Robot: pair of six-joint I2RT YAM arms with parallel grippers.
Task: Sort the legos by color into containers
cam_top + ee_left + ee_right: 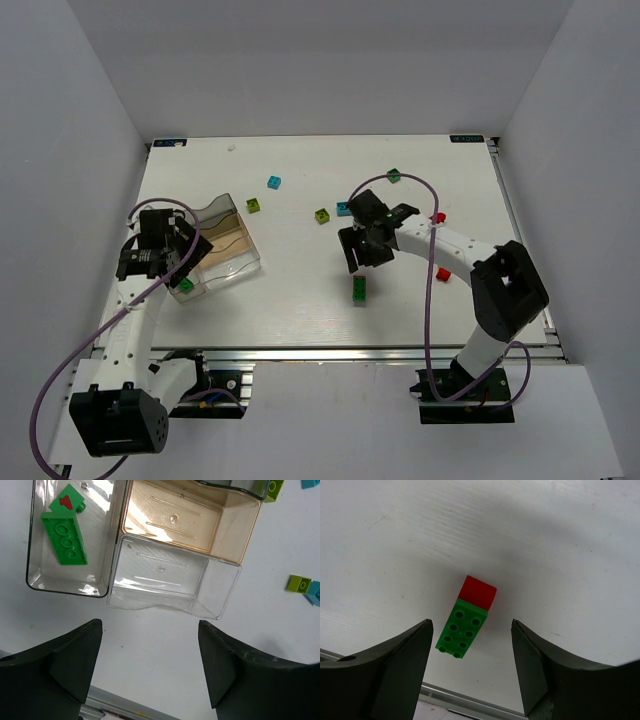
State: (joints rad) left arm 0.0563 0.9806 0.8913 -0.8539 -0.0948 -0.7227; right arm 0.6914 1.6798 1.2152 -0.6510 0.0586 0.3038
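Left gripper (150, 625) hangs over the table (290, 305) at the 9 o'clock side, fingers (75, 655) spread wide, nothing between them. Just past its tips sit the containers (227, 540), a tray with four compartments. The compartment at 10 o'clock in the left wrist view holds a long green brick (64, 539) lying flat and a smaller green piece (67, 501) with a red mark on it, touching or nearly so. The amber-tinted compartment (150, 517) at 12 o'clock and the clear compartment (145, 587) below it hold no bricks. Right gripper (471, 625) is near table centre, also spread wide and gripping nothing. The green-and-red stack (462, 630) lies flat on the table between its fingers in the right wrist view, clear of both, with the red end toward 12 o'clock. In the top view this stack is at 6 o'clock from the right gripper. Loose on the table are a cyan brick (274, 182) and lime brick (253, 205) at 12 to 1 o'clock from the tray, a lime-and-cyan pair (332, 212) side by side, a dark green brick (394, 176) toward the far edge, and two red bricks (443, 274) by the right arm.
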